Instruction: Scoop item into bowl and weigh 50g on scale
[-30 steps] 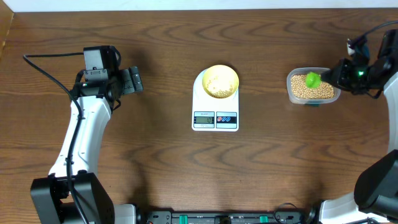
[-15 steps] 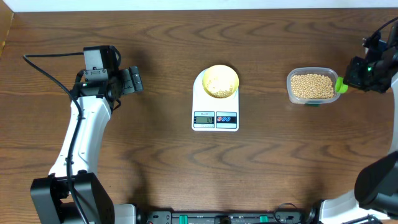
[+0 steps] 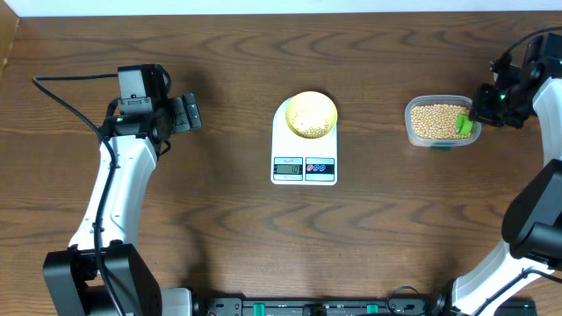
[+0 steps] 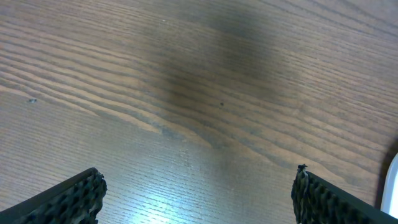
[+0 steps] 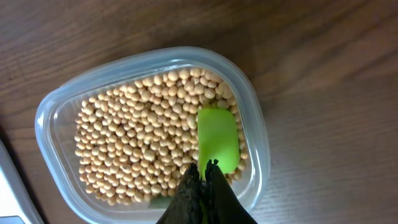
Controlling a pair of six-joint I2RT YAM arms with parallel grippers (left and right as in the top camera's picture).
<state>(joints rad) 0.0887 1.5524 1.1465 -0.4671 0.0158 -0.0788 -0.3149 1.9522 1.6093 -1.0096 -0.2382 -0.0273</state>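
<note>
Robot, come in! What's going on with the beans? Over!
Left gripper open, over table. Right gripper shut on green scoop, down in the beans in clear tub. Bowl on scale, some beans inside. Nothing in the way.

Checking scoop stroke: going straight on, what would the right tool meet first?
The right tool, shut on the green scoop, would probably push it into the beans in the clear container; depth unclear.
</note>
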